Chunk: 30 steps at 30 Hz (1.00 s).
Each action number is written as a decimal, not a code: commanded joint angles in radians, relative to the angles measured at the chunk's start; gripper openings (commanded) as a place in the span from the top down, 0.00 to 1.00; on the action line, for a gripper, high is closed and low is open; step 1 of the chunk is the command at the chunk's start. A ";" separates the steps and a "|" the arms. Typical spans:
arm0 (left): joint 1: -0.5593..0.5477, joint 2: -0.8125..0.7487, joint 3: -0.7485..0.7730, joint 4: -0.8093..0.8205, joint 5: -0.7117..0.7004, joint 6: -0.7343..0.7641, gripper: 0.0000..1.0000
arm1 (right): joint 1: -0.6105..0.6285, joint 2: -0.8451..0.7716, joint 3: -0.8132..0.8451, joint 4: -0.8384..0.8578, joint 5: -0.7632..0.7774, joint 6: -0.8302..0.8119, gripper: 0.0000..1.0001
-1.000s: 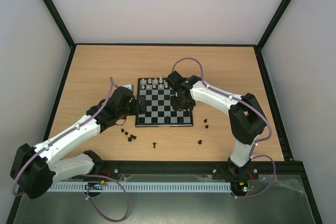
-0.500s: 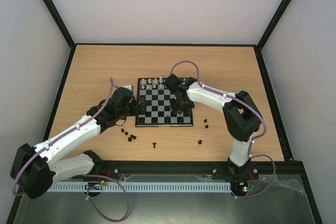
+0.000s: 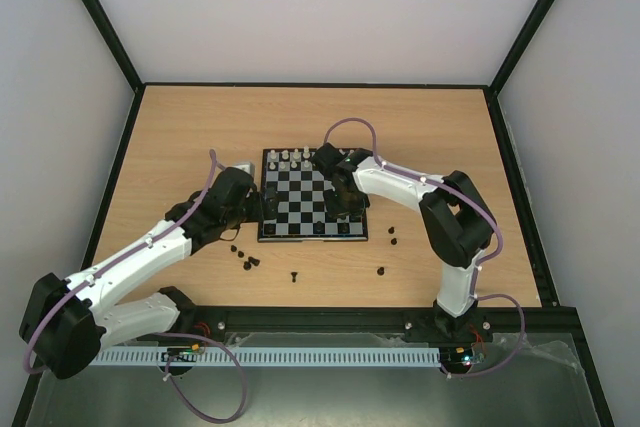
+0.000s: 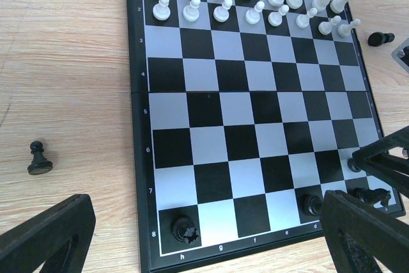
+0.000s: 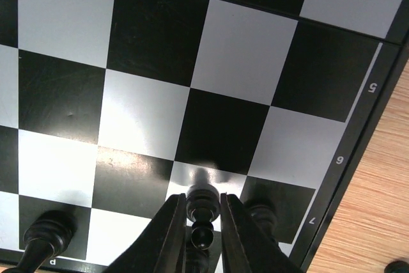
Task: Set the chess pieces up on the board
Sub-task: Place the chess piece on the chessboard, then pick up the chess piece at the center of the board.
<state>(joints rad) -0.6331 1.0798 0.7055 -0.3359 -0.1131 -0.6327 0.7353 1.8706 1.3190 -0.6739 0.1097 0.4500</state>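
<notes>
The board point(image 3: 300, 209) lies mid-table, with white chess pieces point(image 3: 295, 158) lined up on its far two rows. My right gripper point(image 3: 340, 209) is down over the board's near right part. In the right wrist view its jaws point(image 5: 202, 222) are shut on a black pawn point(image 5: 203, 206) that stands on a pale square, with other black pieces point(image 5: 261, 217) beside it. My left gripper point(image 4: 208, 206) hangs open at the board's left edge, above a black rook point(image 4: 183, 229) in the corner square. Nothing lies between its fingers.
Loose black pieces lie on the wooden table near the board's front: a cluster point(image 3: 245, 259), one point(image 3: 294, 276), one point(image 3: 381, 271) and one point(image 3: 394, 239). A lone black pawn point(image 4: 39, 159) stands off the board's side. Black frame rails point(image 3: 120, 147) border the table.
My right arm has swung a little to the left over the board's near right squares and lowered with the pawn. The left arm has stayed still.
</notes>
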 commanded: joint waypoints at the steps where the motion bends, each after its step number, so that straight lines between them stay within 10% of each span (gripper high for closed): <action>1: 0.010 -0.008 -0.005 -0.005 -0.010 0.002 0.01 | 0.007 0.000 -0.009 -0.025 0.007 -0.004 0.82; 16: 0.010 -0.017 0.003 -0.004 -0.001 0.009 0.01 | -0.048 -0.381 -0.197 -0.021 0.081 0.056 0.47; 30: 0.012 0.014 -0.004 0.037 0.058 0.033 0.00 | -0.213 -0.359 -0.420 0.023 0.060 0.099 0.51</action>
<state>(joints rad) -0.6273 1.0866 0.7055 -0.3187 -0.0784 -0.6159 0.5274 1.4643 0.8997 -0.6407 0.1375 0.5255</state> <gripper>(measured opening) 0.994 0.504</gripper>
